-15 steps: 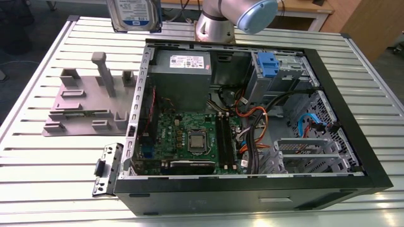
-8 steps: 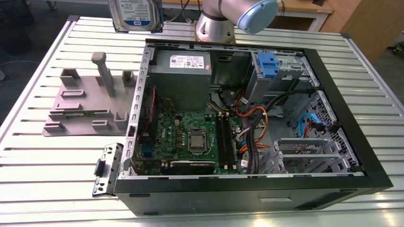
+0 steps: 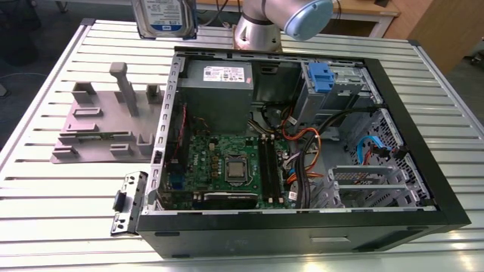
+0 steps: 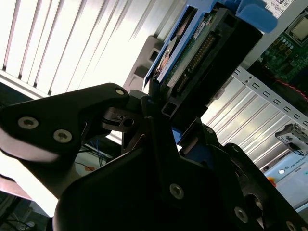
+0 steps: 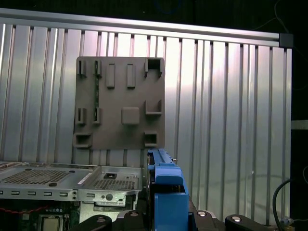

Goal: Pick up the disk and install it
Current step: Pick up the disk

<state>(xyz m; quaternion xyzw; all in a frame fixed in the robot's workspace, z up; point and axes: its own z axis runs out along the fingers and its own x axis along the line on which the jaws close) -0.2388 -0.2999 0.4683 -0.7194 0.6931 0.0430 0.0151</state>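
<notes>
One tool (image 4: 166, 103) is clamped on the disk (image 3: 165, 17), holding it in the air above the slatted table (image 3: 45, 192).

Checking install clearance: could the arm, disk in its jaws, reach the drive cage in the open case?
Probably yes. The case lies open on top, and nothing stands over the drive cage. The gripper holds the disk in its jaws, clear above the table; cables run close beside the cage.

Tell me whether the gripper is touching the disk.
Touching. In the second wrist view the gripper clamps the disk by its blue-bracketed edge, with no gap between them.
</notes>
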